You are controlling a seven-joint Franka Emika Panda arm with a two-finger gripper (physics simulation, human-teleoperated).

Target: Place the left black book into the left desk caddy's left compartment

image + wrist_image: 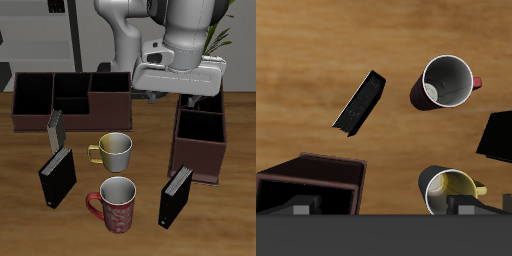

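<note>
Gripper up in the air at the back of the counter in the exterior view, hanging above the far end of the right caddy and carrying nothing. The right black book stands upright near the front edge, just in front of that maroon caddy. A red mug sits beside it, a yellow mug farther back, and the other black book is past the mugs. A grey book leans at the dark caddy. Over to the wrist view: the fingers sit wide apart with bare space between them. The right black book is seen from above as a slim slanted bar, well clear of the gripper. The maroon caddy lies near one finger, the yellow mug near the other, and the red mug is beyond.
</note>
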